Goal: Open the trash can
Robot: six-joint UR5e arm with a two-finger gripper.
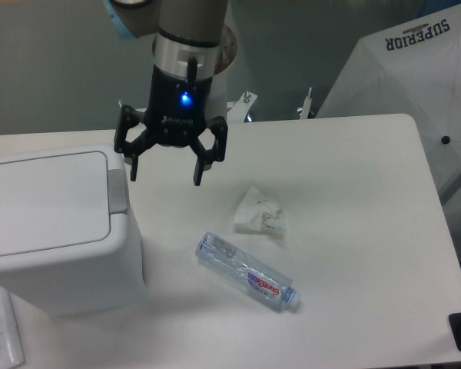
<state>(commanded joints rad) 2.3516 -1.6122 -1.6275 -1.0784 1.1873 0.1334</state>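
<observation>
One trash can [50, 223] at 9 o'clock, lid shut. Gripper [165, 172] spread wide, empty, hovering beside the grey latch [117, 190]. Stiff, smooth plastic; likely light lid. Best press or lift at latch.

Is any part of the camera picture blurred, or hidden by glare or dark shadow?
Fixed camera: soft, even light, slightly hazy; only faint shadows beside the trash can and under the bottle; the end effector is sharp, its blue light glowing.
</observation>
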